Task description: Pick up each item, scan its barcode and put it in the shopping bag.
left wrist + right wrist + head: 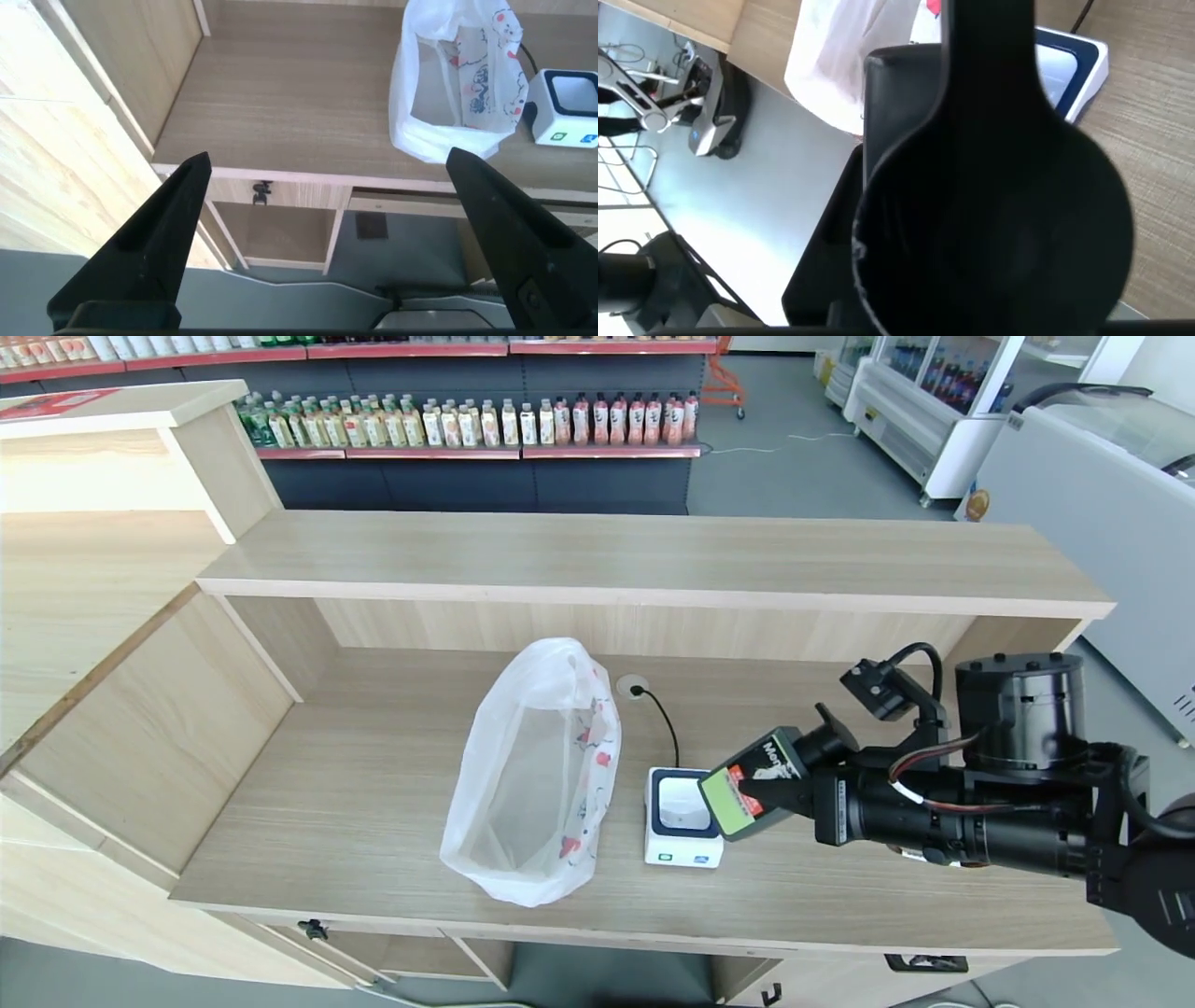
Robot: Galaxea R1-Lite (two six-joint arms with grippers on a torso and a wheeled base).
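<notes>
My right gripper is shut on a dark box with a green end, held tilted just above the right edge of the white barcode scanner. In the right wrist view a black gripper finger fills the middle, with the scanner behind it. A translucent white shopping bag with red prints stands open to the scanner's left. My left gripper hangs open off the counter's front edge, with the bag and scanner far off.
A black cable runs from the scanner to a hole in the wooden counter. A raised shelf borders the back and a side panel the left. Store shelves with bottles stand beyond.
</notes>
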